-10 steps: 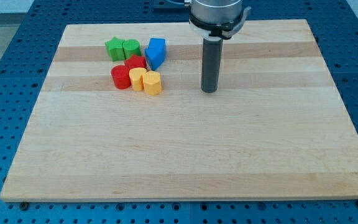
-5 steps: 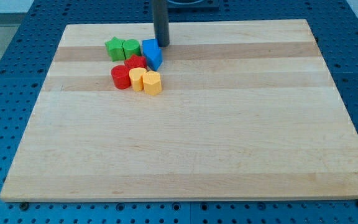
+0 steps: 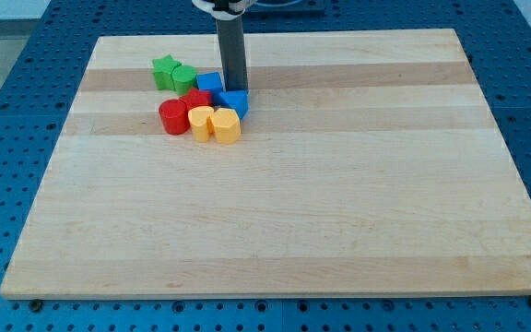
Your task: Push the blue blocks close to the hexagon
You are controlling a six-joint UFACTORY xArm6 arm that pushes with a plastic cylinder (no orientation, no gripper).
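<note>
My tip [image 3: 234, 88] rests on the board in the cluster of blocks at the view's upper left. It touches a blue block [image 3: 234, 102] just below it, and a second blue block [image 3: 209, 82] lies at its left. The lower blue block touches the yellow hexagon [image 3: 227, 126]. A second yellow block [image 3: 201, 122] sits to the left of the hexagon. A red block [image 3: 195, 99] lies to the left of the lower blue block, and a red cylinder [image 3: 172, 117] is at the cluster's left.
A green star [image 3: 163, 70] and a second green block [image 3: 184, 77] sit at the cluster's upper left. The wooden board [image 3: 339, 203] lies on a blue perforated table.
The tip came from the board's middle to the far side of the blue blocks, then pushed toward the hexagon. The blue blocks split apart, one slid against the hexagon, and the cluster shifted slightly left.
</note>
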